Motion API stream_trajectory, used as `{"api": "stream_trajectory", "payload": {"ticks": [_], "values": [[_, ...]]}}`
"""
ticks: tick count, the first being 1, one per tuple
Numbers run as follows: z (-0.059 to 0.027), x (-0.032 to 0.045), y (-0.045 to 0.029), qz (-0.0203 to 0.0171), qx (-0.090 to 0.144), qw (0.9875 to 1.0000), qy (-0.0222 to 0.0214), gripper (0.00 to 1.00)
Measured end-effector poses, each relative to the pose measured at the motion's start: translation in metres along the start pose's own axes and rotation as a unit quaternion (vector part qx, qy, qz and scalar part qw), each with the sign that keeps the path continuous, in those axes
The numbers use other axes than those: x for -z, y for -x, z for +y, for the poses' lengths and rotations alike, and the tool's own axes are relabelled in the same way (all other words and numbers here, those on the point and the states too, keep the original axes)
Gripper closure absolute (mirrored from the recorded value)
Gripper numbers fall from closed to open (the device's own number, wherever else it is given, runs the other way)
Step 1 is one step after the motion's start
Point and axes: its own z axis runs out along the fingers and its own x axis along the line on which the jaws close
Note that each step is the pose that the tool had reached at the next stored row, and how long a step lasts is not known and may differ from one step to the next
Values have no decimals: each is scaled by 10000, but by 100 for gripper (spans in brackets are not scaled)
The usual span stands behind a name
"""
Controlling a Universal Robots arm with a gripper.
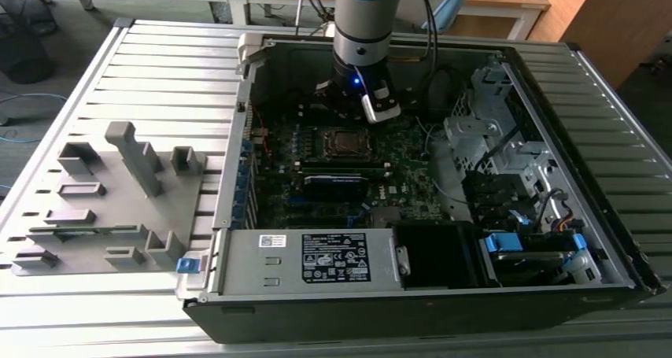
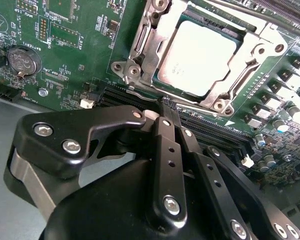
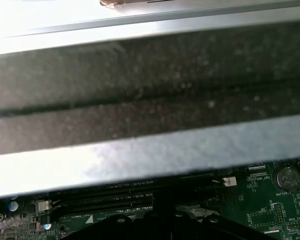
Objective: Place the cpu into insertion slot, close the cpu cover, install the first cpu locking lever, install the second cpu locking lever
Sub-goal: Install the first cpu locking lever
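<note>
Silvery cpu cover point(image 2: 140, 47), judged thin and rigid, best pressed at its rim, lies just ahead of the gripper point(image 2: 162, 109), fingers together.

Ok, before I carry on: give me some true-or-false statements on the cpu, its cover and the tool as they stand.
1. The cpu sits in the insertion slot. True.
2. The cpu cover stands raised. False: it lies flat around the cpu's top.
3. The tool carries the cpu. False: its tip is at the slot's edge, and the cpu is seated.
4. A coin battery sits on the green board. True.
</note>
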Motion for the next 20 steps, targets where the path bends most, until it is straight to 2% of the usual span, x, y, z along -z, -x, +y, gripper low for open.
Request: {"api": "stream_trajectory", "payload": {"ticks": [7,20], "values": [[9,50,1,9,-3,10000,64,90],[12,51,0,-2,-68,10000,68,90]]}}
